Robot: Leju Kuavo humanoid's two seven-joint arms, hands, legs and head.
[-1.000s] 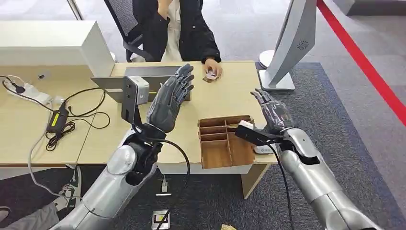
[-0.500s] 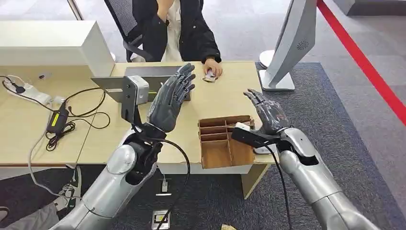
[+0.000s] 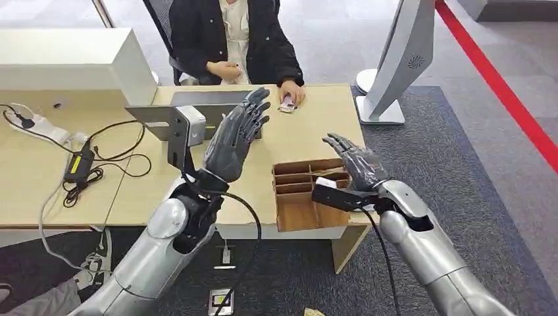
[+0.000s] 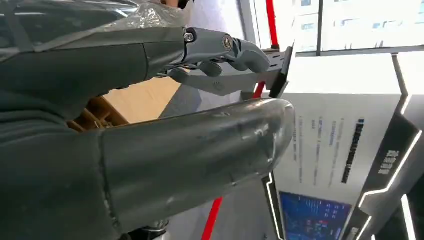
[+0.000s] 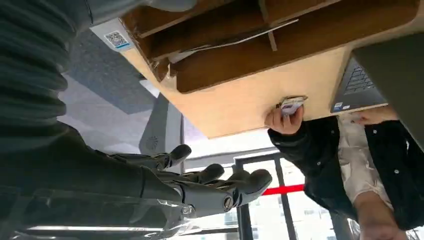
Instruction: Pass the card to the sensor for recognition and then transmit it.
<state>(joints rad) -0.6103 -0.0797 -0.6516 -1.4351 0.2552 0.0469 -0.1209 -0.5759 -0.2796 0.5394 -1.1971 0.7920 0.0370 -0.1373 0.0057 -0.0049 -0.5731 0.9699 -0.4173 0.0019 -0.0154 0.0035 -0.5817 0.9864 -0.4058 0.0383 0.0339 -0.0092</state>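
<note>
My right hand hovers open over the right side of a divided cardboard box at the table's front edge, fingers spread and holding nothing. A pale card lies in one of the box's far compartments; in the right wrist view this card sits in its slot at the top of the picture. My left hand is raised open over the table in front of a laptop, its fingers straight. A seated person presses another small card to the far table edge.
A silver kiosk stand rises at the far right of the wooden table. A small white device with a QR label sits by the box. A power adapter with cables and a white case occupy the left.
My right hand has moved left and nearer, from beside the box to over its right side. The person's other hand dropped from the face to the lap. My left hand stayed put.
</note>
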